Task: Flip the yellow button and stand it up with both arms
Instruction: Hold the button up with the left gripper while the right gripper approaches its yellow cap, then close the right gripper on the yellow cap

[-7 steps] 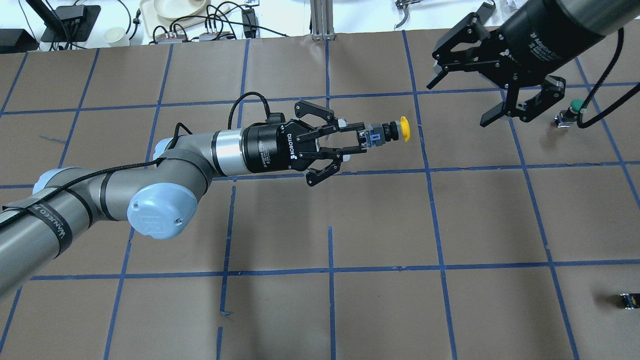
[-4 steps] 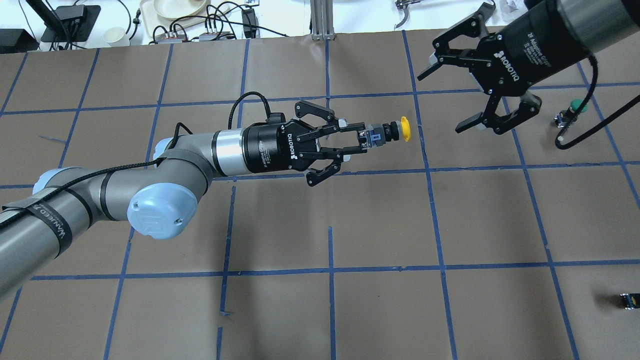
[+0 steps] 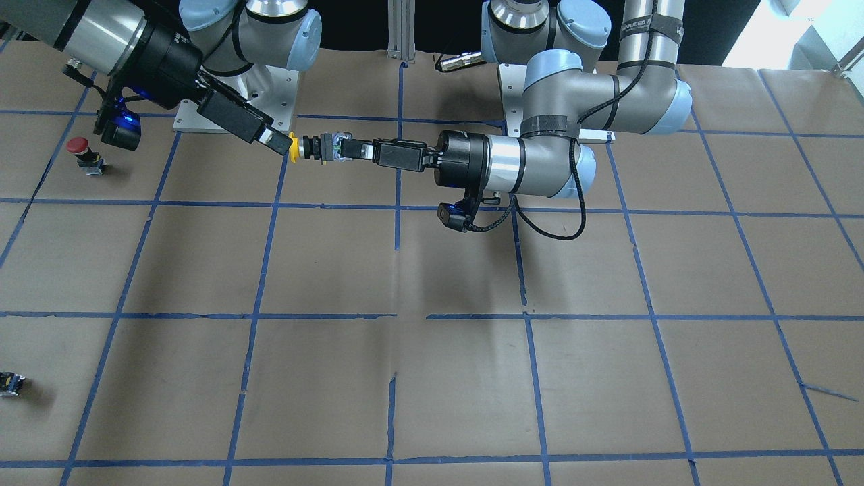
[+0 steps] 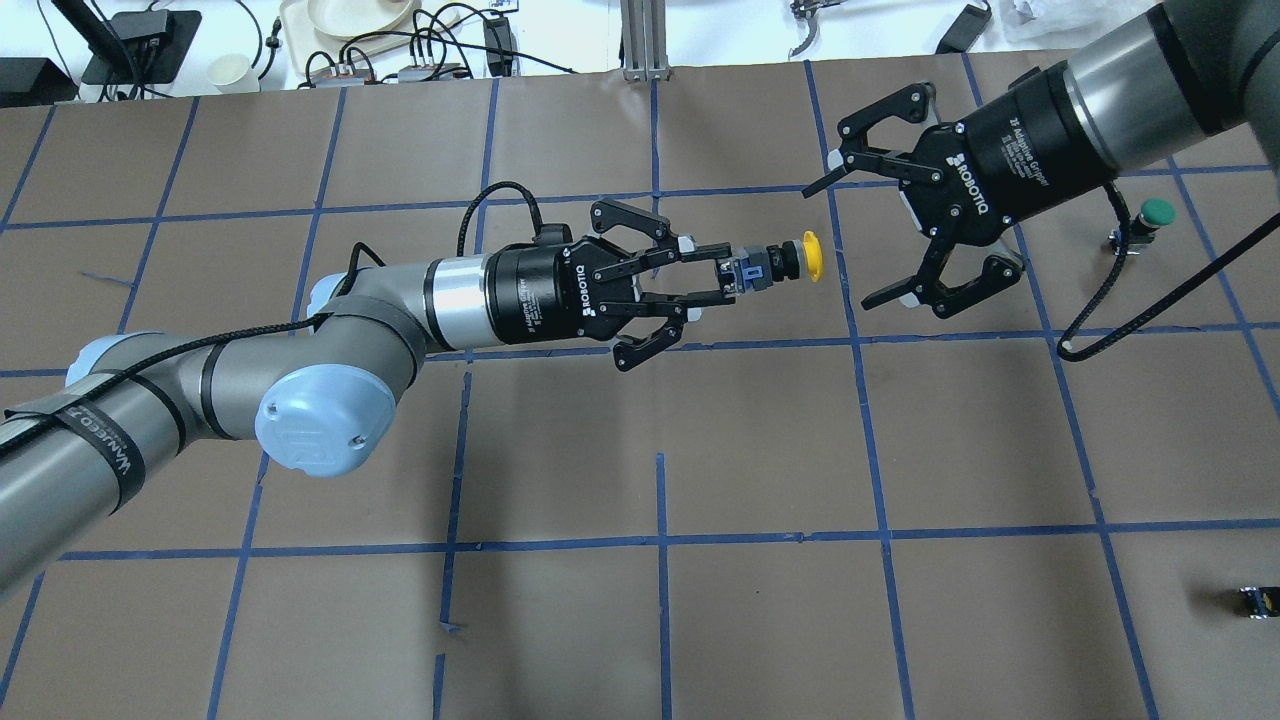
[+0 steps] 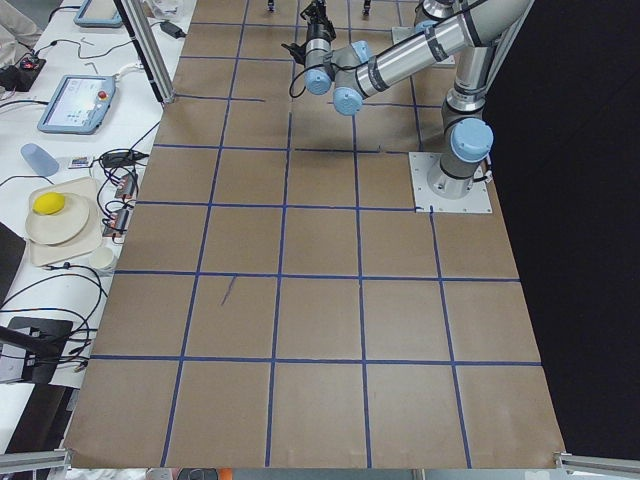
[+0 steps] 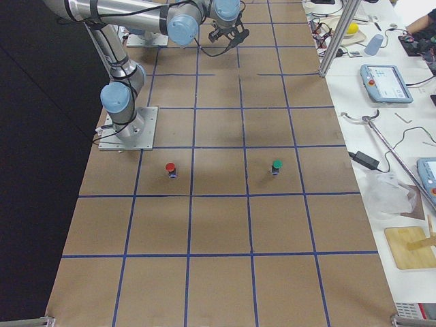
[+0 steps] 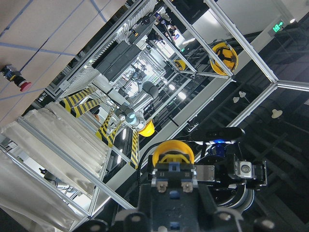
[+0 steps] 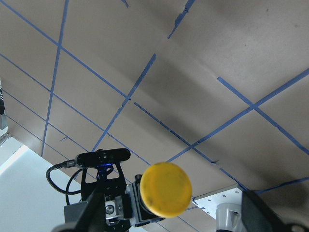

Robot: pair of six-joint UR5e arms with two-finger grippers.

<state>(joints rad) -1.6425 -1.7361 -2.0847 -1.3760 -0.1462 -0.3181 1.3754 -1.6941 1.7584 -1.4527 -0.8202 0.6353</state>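
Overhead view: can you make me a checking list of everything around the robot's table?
Surface: brown table with a blue tape grid.
Job's things: yellow button held off the table, sideways, cap toward the right end effector.
Clutter: green button and red button sit on the table, apart.
End effectors: left end effector shut on the button's body; right end effector open, near the cap.
Cables: black cable loops by the left end effector; another cable droops beside the right end effector.
Surroundings: side bench with tray and cup.

Two tools show: the left tool (image 4: 728, 272) and the right tool (image 4: 838, 245). There are three capped buttons: one yellow button (image 4: 790, 258), one red button (image 3: 81, 150), one green button (image 4: 1155, 213).
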